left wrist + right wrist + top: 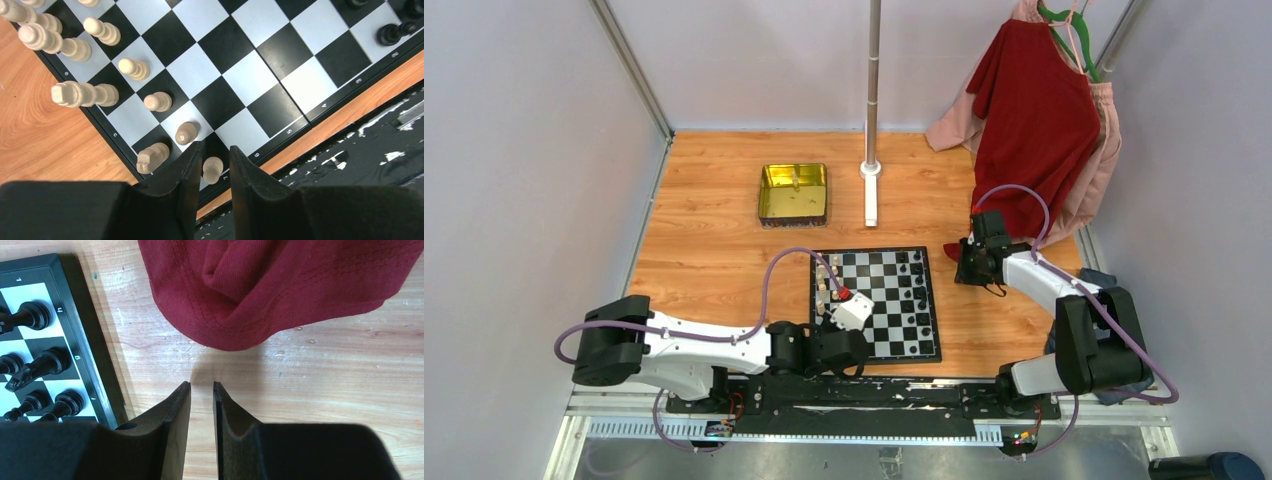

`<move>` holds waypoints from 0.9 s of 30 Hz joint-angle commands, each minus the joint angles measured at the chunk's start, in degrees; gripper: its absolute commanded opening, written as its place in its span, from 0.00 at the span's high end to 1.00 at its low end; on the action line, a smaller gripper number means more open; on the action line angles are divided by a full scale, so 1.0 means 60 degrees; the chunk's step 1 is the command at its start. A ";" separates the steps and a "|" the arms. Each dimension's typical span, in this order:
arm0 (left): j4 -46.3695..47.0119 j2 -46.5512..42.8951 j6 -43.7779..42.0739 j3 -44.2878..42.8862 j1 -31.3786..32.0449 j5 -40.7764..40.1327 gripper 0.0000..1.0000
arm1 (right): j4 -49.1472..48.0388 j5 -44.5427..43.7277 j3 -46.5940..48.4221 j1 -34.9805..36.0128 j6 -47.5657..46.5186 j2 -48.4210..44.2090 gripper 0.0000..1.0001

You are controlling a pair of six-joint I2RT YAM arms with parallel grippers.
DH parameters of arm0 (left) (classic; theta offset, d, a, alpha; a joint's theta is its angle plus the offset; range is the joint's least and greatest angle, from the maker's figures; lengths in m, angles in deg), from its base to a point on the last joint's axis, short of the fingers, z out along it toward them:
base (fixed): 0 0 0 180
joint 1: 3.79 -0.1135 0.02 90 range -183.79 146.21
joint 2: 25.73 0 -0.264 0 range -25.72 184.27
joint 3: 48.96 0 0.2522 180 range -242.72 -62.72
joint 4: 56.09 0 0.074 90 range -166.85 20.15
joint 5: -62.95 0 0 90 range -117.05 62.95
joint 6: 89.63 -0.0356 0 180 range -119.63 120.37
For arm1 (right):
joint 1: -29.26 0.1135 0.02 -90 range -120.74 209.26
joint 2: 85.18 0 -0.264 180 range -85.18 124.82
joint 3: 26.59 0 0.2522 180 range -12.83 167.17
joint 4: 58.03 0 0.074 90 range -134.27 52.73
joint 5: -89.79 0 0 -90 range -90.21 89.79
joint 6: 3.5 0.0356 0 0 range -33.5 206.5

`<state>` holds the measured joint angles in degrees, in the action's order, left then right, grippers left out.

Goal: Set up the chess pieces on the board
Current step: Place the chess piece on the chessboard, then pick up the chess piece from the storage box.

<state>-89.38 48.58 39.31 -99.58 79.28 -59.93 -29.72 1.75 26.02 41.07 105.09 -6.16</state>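
I see the board lying flat on the table just ahead of the arm bases. It has black and white checks inside a thin dark border with small numerals. The cream pieces, pale turned wood with rounded heads, stand in two files along its left side. The glossy black pieces line its right side.

My left gripper straddles one cream pawn by the near edge, close to the left corner. Its jaws are slightly parted, with a sliver of board showing beside the pawn, so it isn't clamped. My right gripper hangs over bare wood right of the board, jaws narrowly parted, holding nothing.

The table is orange-brown wood grain, scuffed in places. A gold tin sits beyond the board and a metal pole rises at the back. A red shirt hangs far right, its hem on the wood. Pale grey walls surround everything.
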 commanded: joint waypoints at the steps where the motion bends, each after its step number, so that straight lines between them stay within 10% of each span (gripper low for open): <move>1: -0.0613 -0.0380 0.0235 -0.0495 0.0132 -0.0429 0.68 | 0.0106 0.0018 0.0073 -0.0152 -0.0063 -0.0125 0.72; 16: -0.4322 -0.1116 0.0742 -0.3777 0.0484 -0.3204 0.55 | 0.0165 0.0062 0.0044 -0.0151 -0.0041 -0.0346 0.72; 27: -0.2044 -0.0952 -0.1930 -0.4195 -0.4354 -0.1396 0.53 | 0.0193 0.0240 -0.0147 -0.0139 -0.0006 -0.0827 0.72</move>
<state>-108.59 42.59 34.04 -124.91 62.32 -72.06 -29.70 2.45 26.00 41.07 105.09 -8.94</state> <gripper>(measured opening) 0.464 0.278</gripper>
